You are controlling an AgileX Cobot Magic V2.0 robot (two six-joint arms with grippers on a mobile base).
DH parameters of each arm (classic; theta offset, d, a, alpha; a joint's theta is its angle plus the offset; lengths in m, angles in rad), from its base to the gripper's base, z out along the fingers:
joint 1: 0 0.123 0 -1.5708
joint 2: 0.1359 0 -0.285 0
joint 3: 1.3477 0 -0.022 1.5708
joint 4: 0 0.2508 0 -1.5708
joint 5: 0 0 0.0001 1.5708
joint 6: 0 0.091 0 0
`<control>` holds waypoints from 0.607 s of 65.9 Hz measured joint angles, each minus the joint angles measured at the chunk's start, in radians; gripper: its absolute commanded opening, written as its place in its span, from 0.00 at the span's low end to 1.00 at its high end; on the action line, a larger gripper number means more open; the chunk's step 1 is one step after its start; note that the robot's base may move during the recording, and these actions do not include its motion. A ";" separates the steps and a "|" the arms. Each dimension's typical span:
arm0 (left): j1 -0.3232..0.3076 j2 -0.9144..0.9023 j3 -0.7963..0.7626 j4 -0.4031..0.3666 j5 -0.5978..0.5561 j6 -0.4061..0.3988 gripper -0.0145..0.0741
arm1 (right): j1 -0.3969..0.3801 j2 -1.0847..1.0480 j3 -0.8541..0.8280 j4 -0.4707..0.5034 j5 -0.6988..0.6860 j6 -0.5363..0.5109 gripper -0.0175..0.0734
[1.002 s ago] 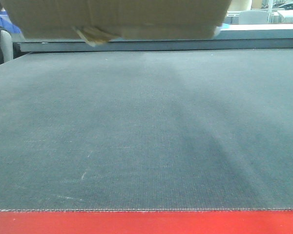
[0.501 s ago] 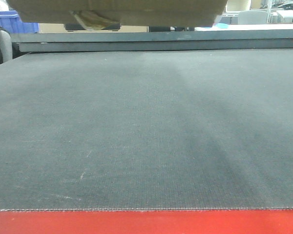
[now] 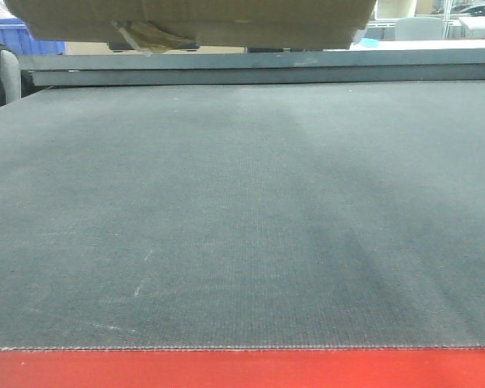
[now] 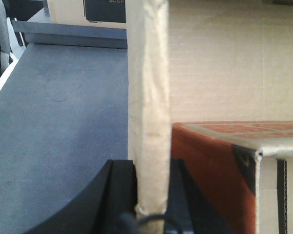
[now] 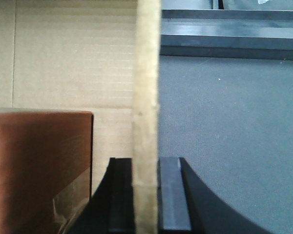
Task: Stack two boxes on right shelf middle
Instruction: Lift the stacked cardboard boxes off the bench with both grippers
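Note:
A brown cardboard box (image 3: 194, 20) hangs above the dark mat at the top of the front view, a scrap of yellowish tape (image 3: 149, 36) dangling under it. My left gripper (image 4: 151, 165) is shut on the box's left wall (image 4: 147, 87), which stands edge-on between the black fingers. My right gripper (image 5: 146, 163) is shut on the opposite wall (image 5: 146, 73) in the same way. Inside the box sits a red-brown item (image 4: 205, 165), also seen in the right wrist view (image 5: 39, 161). Another box shows beyond the mat. The shelf is out of view.
A dark grey mat (image 3: 242, 218) with a red front edge (image 3: 242, 369) fills the view below the box. A grey metal rail (image 3: 267, 69) runs along its far side. A blue bin (image 3: 24, 36) stands beyond at the far left.
The box sits higher in the front view than a second ago, after a small dip in the last half second. The mat is unchanged.

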 measured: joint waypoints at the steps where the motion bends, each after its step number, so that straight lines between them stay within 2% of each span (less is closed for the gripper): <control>1: 0.000 0.000 0.000 0.000 0.001 0.000 0.04 | 0.000 0.000 0.000 0.000 0.000 0.000 0.02; 17: 0.000 0.000 0.000 -0.010 0.008 0.086 0.04 | 0.000 0.000 0.000 0.000 0.000 0.000 0.02; 40: 0.002 0.000 0.000 -0.011 0.008 0.101 0.04 | 0.000 0.000 0.000 0.000 -0.002 0.000 0.02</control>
